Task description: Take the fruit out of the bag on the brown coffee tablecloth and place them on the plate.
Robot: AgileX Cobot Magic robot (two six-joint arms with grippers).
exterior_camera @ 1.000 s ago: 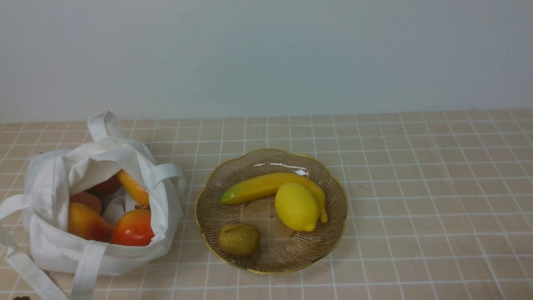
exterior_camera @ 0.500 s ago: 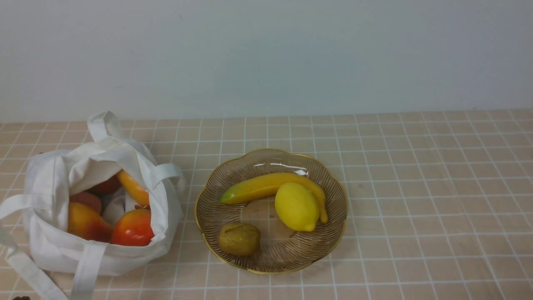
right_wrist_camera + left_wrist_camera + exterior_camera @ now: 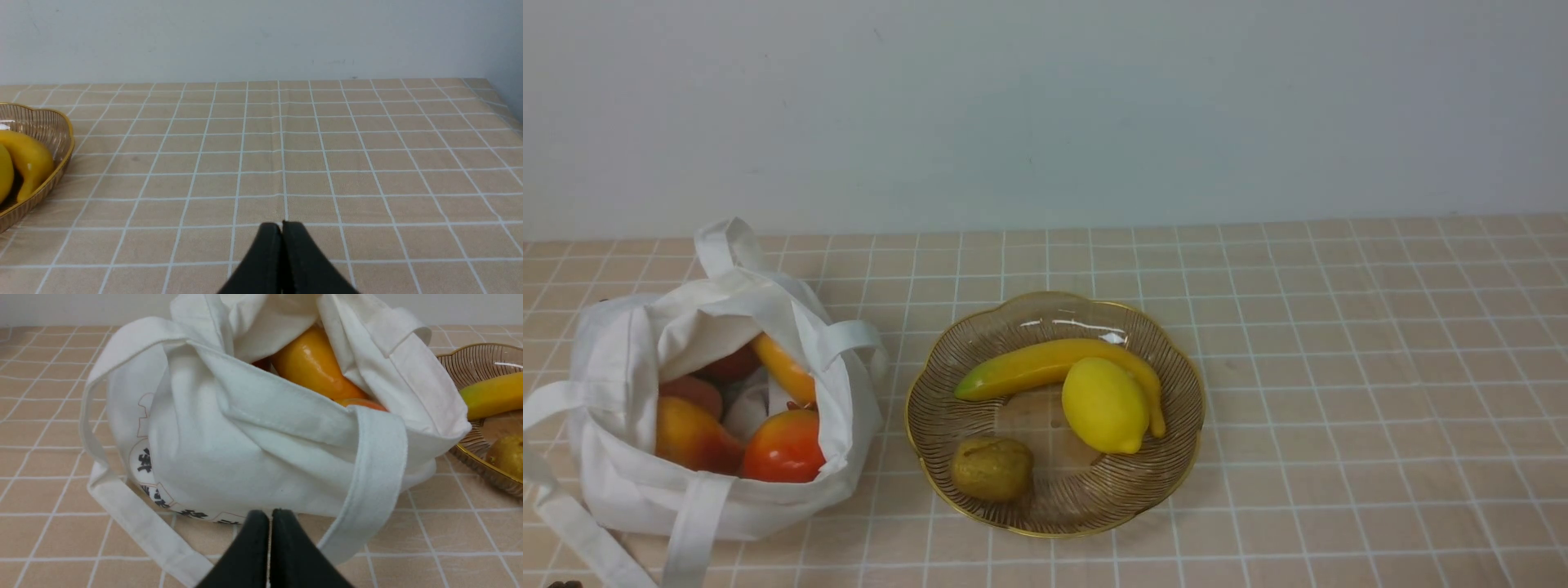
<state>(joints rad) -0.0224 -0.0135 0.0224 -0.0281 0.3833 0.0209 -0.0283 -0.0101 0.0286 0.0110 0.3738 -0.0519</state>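
A soft white cloth bag (image 3: 711,408) holding glossy red and orange toy fruit (image 3: 783,447) sits at the left on the peach-brown checked tablecloth (image 3: 1339,392), beside a ribbed gold-rimmed glass plate (image 3: 1176,465) carrying a yellow banana (image 3: 1029,367), lemon (image 3: 1104,405) and olive-brown kiwi (image 3: 992,468), while the left gripper (image 3: 269,516) and right gripper (image 3: 282,228) have their black fingers pressed together, holding nothing.

Nothing has changed between the earlier front views and now.
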